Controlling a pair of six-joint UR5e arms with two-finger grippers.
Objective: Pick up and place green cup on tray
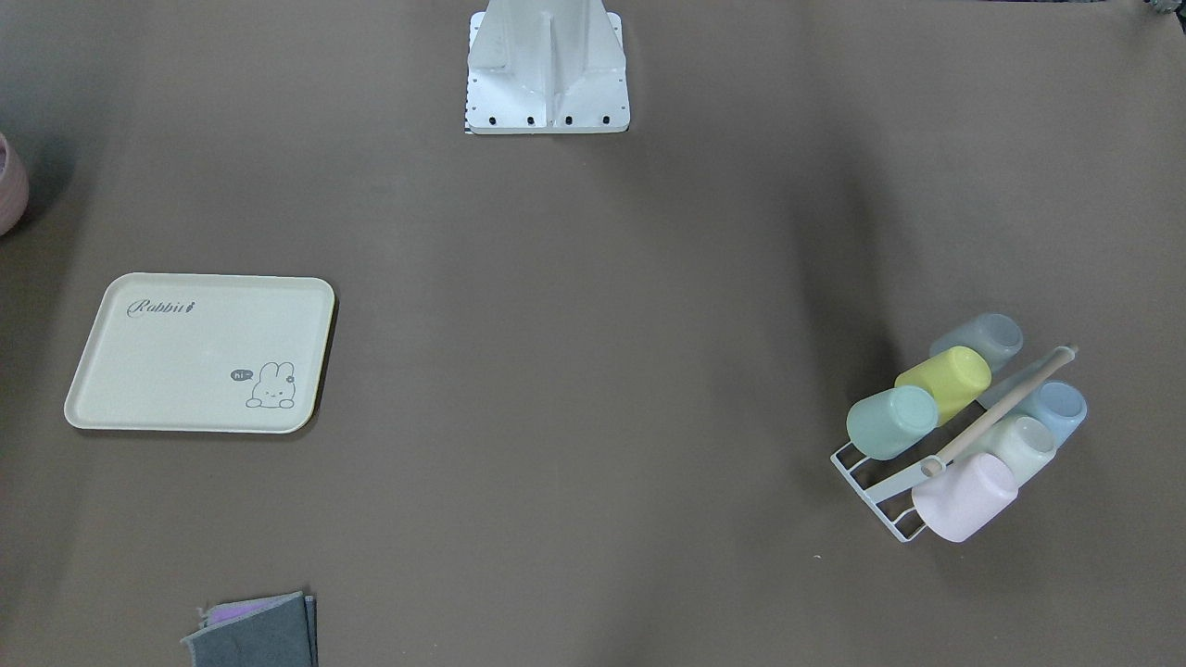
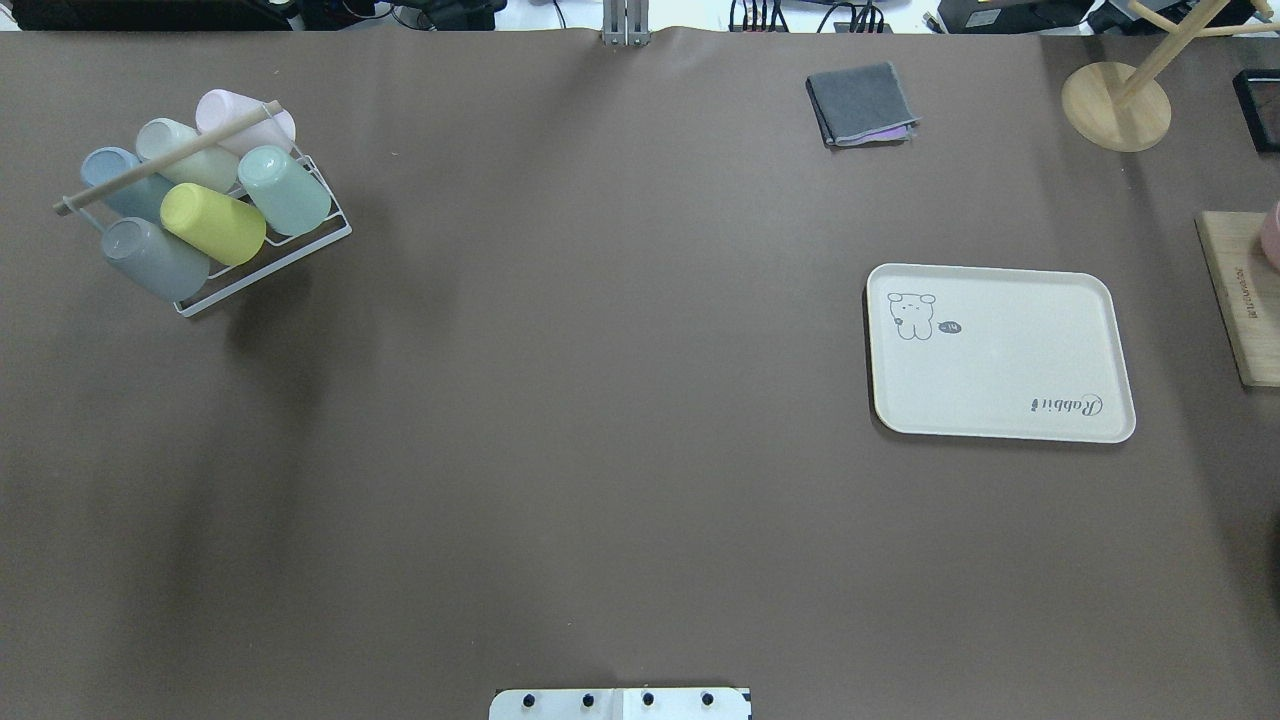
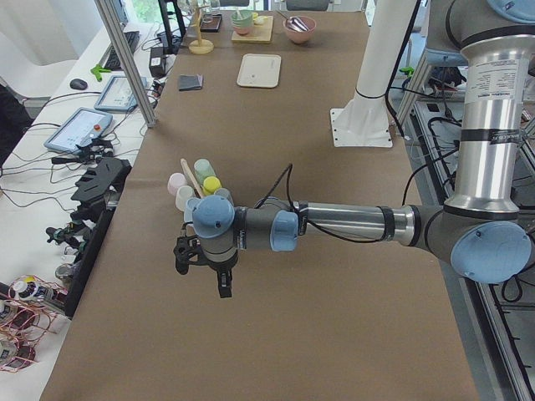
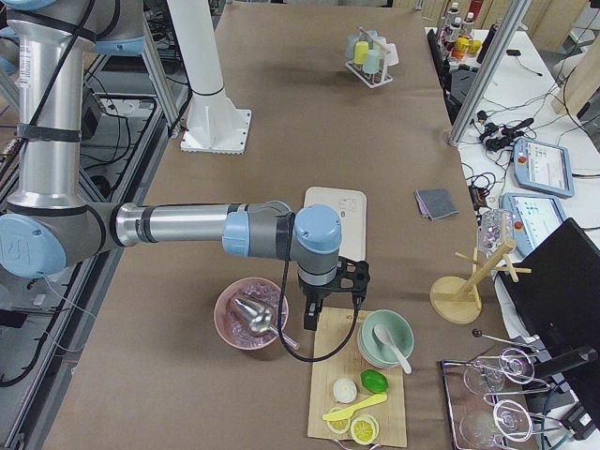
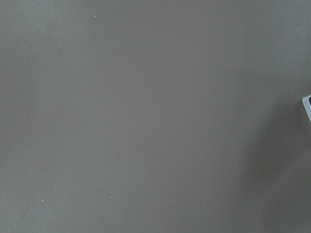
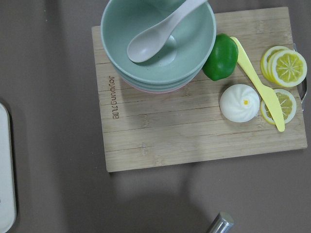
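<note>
The small pale mint-green matte plastic cup (image 2: 285, 190) leans tilted on a white wire rack (image 2: 270, 270) with a wooden dowel handle, pressed against a yellow plastic cup (image 2: 213, 223). It looks stored there to drain, so I judge it must be drawn off along its own slope rather than lifted straight up. The left gripper (image 3: 202, 277) hangs over bare brown table, with the rack near it on the side toward the table's middle, likely poised for an approach. Its fingers are apart. So are those of the right gripper (image 4: 330, 305), which hovers above a bamboo cutting board (image 6: 194, 136). The flat cream rectangular tray (image 2: 1000, 350) with its bunny drawing lies near the right gripper and well apart from the left one. The cup has no handle, tapers slightly, and has a dull, even finish.
</note>
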